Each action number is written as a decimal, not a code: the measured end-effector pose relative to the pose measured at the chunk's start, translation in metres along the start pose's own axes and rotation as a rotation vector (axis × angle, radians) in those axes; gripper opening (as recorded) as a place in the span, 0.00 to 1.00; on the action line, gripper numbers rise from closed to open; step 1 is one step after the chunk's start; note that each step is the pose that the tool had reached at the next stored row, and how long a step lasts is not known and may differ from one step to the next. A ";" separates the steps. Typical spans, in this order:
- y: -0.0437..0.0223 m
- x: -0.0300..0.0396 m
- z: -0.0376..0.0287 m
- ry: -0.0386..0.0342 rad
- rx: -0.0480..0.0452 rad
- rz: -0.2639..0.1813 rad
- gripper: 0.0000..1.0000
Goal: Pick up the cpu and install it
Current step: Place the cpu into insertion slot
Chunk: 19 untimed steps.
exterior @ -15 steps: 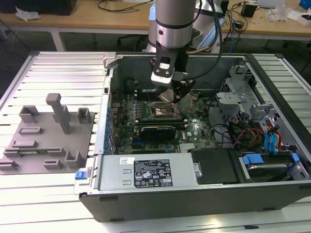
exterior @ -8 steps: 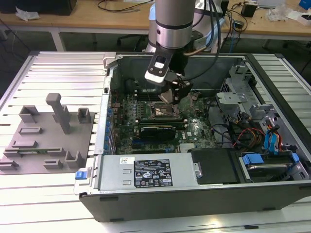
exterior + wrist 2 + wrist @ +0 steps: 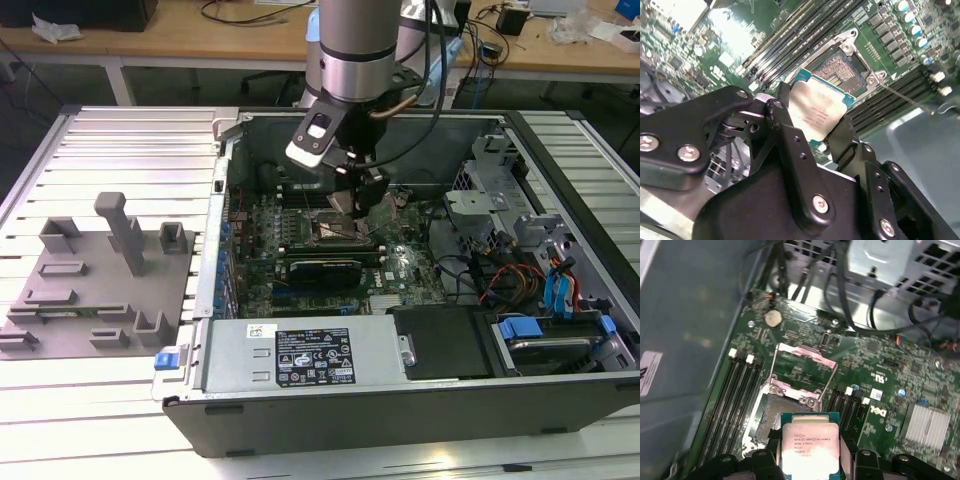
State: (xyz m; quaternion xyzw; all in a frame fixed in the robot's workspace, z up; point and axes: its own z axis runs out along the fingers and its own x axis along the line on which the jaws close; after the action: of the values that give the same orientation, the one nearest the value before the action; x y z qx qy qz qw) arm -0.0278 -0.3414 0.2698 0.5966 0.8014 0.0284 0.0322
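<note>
The fingers (image 3: 786, 125) clamp the cpu (image 3: 819, 111) by opposite edges, close over the open socket (image 3: 841, 70). The first wrist view adds the socket's raised lid (image 3: 802, 354); the exterior view shows grey blocks (image 3: 100, 285) on the tabletop (image 3: 130, 140), nine o'clock from the case (image 3: 400, 420).

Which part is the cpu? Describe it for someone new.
Inside the open computer case, over the green motherboard, find the gripper. Between its fingers, by the open socket, is the cpu: a flat square chip with a silvery top, unlike the long black slots alongside.
</note>
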 end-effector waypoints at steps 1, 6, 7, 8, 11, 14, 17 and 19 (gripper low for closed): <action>0.0000 0.0000 0.0002 -0.0015 0.0003 0.018 0.55; -0.0001 0.0000 0.0018 -0.0123 0.0026 0.146 0.55; -0.0002 0.0001 0.0024 -0.0155 0.0033 0.185 0.55; -0.0002 0.0000 0.0026 -0.0169 0.0037 0.202 0.55; -0.0002 0.0001 0.0027 -0.0169 0.0035 0.204 0.55; -0.0002 0.0000 0.0031 -0.0125 0.0274 0.204 0.55; 0.0006 0.0099 0.0270 -0.0073 0.0273 0.236 0.55; 0.0009 0.0113 0.0285 -0.0083 0.0277 0.241 0.55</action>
State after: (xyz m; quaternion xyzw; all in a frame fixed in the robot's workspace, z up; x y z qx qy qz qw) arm -0.0277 -0.3302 0.2414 0.6892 0.7239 0.0185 0.0236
